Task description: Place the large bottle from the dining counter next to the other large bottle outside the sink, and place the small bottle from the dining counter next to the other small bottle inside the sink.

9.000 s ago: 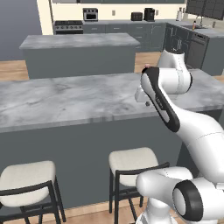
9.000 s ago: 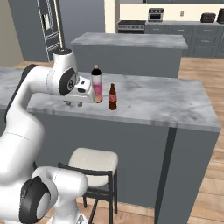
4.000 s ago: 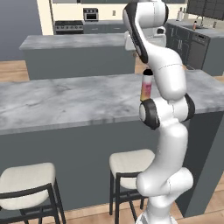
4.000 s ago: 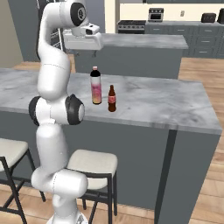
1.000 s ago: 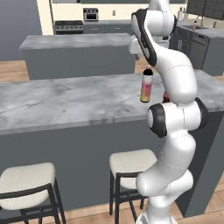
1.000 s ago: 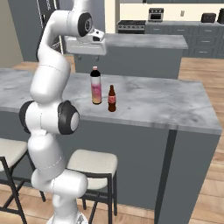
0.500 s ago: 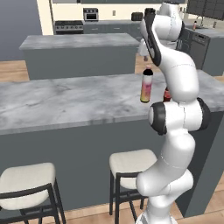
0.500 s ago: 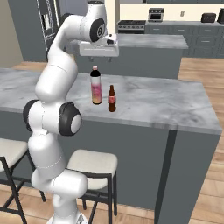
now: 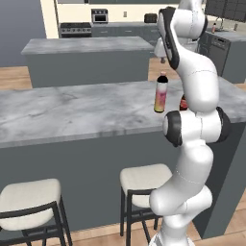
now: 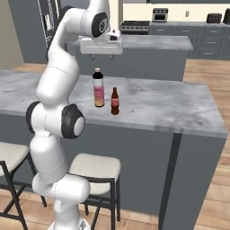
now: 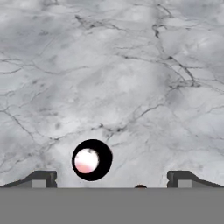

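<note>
On the dining counter [image 10: 170,105] we see the large bottle [image 10: 98,88] standing upright, with the small bottle [image 10: 115,101] just to its right and a little nearer us, the two apart. Above them hangs our gripper [image 10: 104,56], pointing down, its fingers spread wide and holding nothing. Looking down from the hand, we see the large bottle's [image 11: 91,159] pale cap between the two fingertips, nearer the left one.

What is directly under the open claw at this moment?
The large bottle stands upright below the claw, on the marble dining counter, the small bottle beside it. The counter beneath the bottles is bare.
</note>
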